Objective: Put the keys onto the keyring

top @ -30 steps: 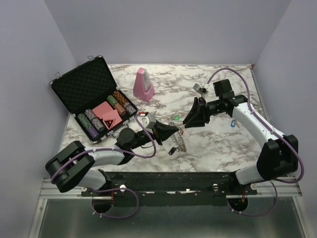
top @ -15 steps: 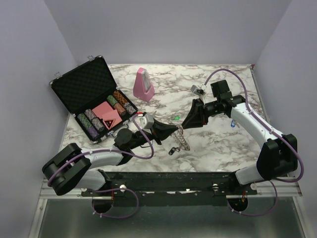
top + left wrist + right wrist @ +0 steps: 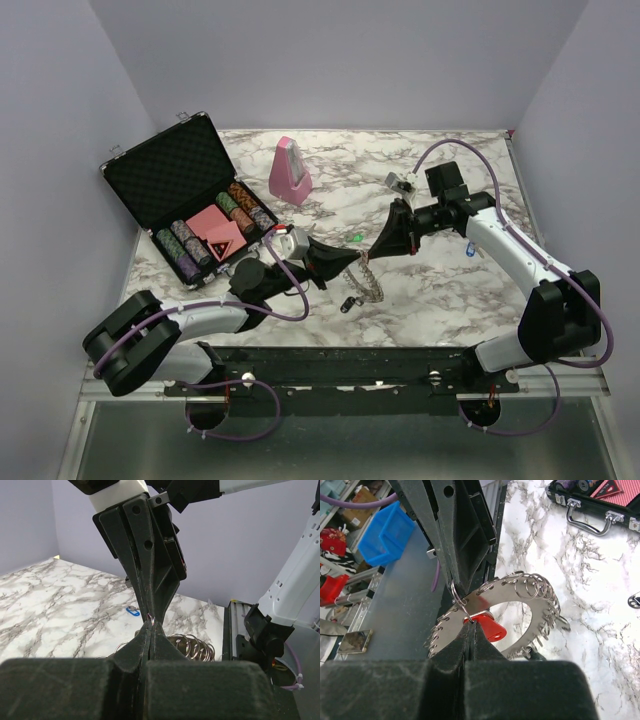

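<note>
The keyring (image 3: 372, 283), a flat silvery ring rimmed with small wire loops, hangs tilted above the table between both arms. My left gripper (image 3: 357, 258) is shut on one of its rim loops, seen at its tips (image 3: 151, 623). My right gripper (image 3: 372, 250) meets it tip to tip and is shut on a thin wire loop at the keyring's (image 3: 503, 595) rim (image 3: 471, 624). A red-capped key (image 3: 490, 630) lies against the ring just past those fingertips; what it hangs from is hidden. A black key (image 3: 348, 303) and a blue key (image 3: 468, 250) lie on the marble.
An open black poker-chip case (image 3: 190, 200) sits at the far left, a pink metronome (image 3: 290, 172) behind the middle. A small green item (image 3: 356, 238) lies just behind the grippers. The table's near rail (image 3: 340, 365) runs below the arms.
My right gripper has gone from open to shut at the left gripper's tips. The left gripper has lifted the keyring slightly up.
</note>
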You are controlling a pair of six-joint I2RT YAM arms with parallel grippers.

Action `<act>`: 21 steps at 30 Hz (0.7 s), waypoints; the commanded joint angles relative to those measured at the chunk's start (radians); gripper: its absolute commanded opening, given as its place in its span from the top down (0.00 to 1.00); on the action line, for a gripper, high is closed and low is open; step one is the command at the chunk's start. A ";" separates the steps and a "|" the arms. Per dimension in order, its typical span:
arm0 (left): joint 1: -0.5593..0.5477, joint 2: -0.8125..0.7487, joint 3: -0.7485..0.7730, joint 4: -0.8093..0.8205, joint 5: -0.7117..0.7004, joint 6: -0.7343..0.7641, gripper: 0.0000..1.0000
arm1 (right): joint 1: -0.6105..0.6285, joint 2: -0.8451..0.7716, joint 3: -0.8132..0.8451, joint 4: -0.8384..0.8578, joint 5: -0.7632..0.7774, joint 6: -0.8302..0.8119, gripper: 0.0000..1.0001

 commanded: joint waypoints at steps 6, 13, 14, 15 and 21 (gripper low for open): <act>-0.003 -0.018 0.051 0.162 -0.008 0.015 1.00 | 0.009 0.000 0.011 -0.047 -0.014 -0.050 1.00; -0.003 -0.024 0.050 0.153 -0.011 0.020 1.00 | 0.008 -0.006 0.009 -0.054 -0.022 -0.065 1.00; -0.003 -0.023 0.050 0.155 -0.010 0.020 1.00 | 0.009 -0.008 0.008 -0.056 -0.023 -0.064 1.00; -0.003 -0.021 0.054 0.155 -0.008 0.020 1.00 | 0.009 -0.008 0.008 -0.054 -0.023 -0.067 1.00; -0.003 -0.016 0.057 0.162 -0.004 0.021 1.00 | 0.009 -0.009 0.012 -0.056 -0.014 -0.070 0.98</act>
